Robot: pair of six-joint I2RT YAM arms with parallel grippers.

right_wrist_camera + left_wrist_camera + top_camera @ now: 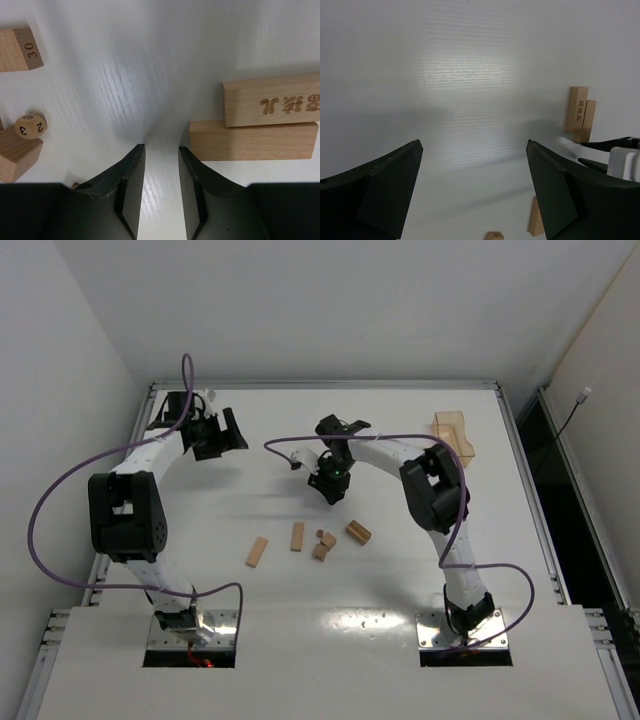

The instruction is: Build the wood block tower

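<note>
Small light-brown wooden blocks lie loose at the table's middle front: a plank [257,551], a second plank [297,536], three small pieces [323,544] and a pair of planks lying one against the other [358,531]. My right gripper [331,487] is down at the table just behind them. In the right wrist view its jaws [161,147] stand a narrow gap apart with only bare table between. The paired planks [270,107] lie to its right. A block marked 30 [17,50], a numbered bead [30,126] and another block [15,152] lie to its left. My left gripper [218,433] is wide open and empty at the far left.
A translucent amber plastic box [452,433] stands at the far right of the table. The left wrist view shows the paired planks [580,114], a plank [536,217], a tiny cube [495,235] and part of the right gripper [622,162] at its right edge.
</note>
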